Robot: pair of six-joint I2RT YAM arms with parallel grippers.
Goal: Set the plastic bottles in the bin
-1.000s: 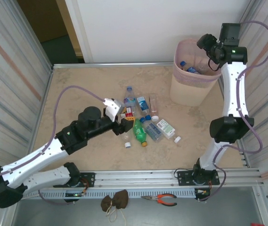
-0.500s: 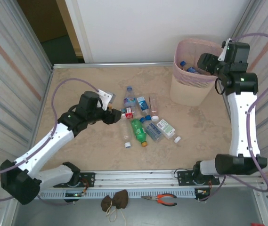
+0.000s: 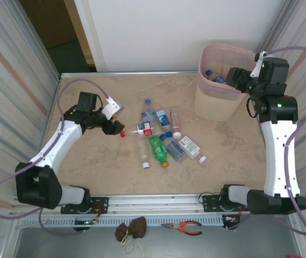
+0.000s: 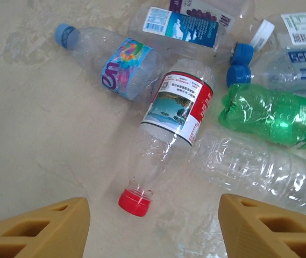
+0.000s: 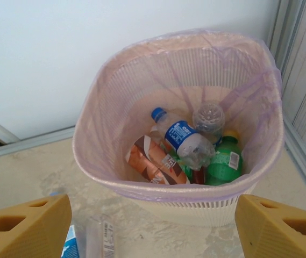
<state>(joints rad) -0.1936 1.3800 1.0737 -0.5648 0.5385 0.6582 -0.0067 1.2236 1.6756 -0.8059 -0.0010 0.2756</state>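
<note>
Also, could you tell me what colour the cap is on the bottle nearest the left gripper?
Red: the cap shows best in the left wrist view.

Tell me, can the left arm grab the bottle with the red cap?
Probably yes. The left gripper hovers open right at the red-capped bottle, whose neck end lies on bare table with nothing over it.

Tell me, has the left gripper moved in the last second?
Yes. In the top view the left gripper has pulled back leftward, away from the green bottle, which lies where it did.
</note>
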